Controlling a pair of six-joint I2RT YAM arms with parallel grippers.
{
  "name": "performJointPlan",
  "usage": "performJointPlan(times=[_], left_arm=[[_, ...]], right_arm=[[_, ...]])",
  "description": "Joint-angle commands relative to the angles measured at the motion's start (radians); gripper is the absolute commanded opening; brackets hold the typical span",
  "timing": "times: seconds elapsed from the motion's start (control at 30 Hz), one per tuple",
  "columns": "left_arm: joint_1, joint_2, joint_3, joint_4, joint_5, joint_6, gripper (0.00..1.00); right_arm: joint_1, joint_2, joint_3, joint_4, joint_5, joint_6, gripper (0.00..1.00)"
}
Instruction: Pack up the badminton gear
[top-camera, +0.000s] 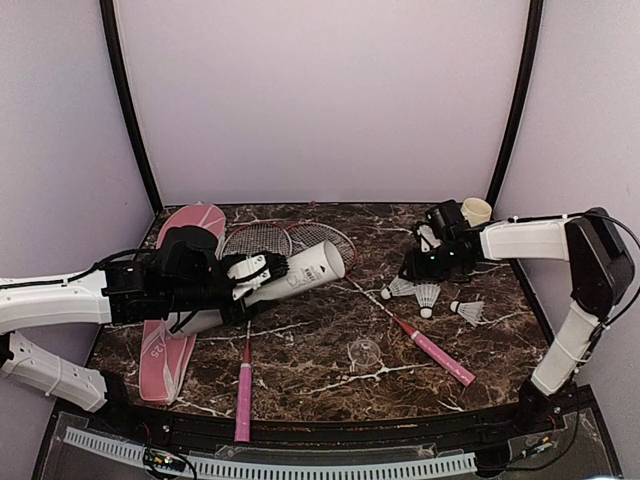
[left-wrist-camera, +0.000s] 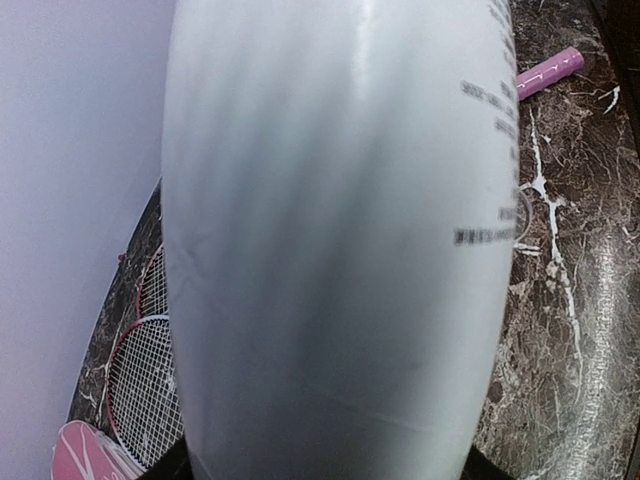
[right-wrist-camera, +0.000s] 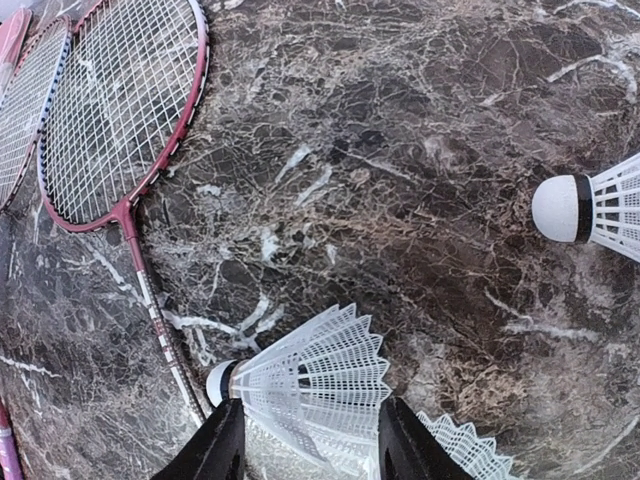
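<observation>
Dark marble surface (top-camera: 330, 350): the left end effector (top-camera: 255, 272) is clamped on the white tube (top-camera: 312, 266), held up sideways. The right end effector (right-wrist-camera: 308, 445) is spread apart around a shuttlecock (right-wrist-camera: 310, 385) (squeeze softly, feathers bend).

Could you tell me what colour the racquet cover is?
Pink with white lettering; racquet cover shows best in the top external view.

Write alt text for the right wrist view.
A white shuttlecock lies on the marble table between the right end effector's fingers. A second shuttlecock sits at the right edge, and two red-rimmed racquet heads fill the upper left.
</observation>
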Motion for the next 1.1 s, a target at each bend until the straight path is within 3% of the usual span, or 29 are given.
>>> performJointPlan(times=[0.0,0.57,0.73,1.07], left_arm=[[-0.001,-0.008,-0.001,0.019,0.014,-0.007,0.61],[-0.003,-0.002,0.001,0.015,0.023,-0.010,0.61],[-0.003,0.003,0.001,0.018,0.033,-0.017,0.61],[0.012,0.081,0.033,0.016,0.010,-0.080,0.61]], right_arm=[[-0.015,0.028,0.030,0.037,-0.045,-0.025,0.44],[-0.017,0.041,0.022,0.067,-0.124,-0.015,0.15],[-0.019,0.029,0.025,0.073,-0.148,-0.010,0.01],[-0.022,-0.192,-0.016,0.147,-0.205,0.056,0.00]])
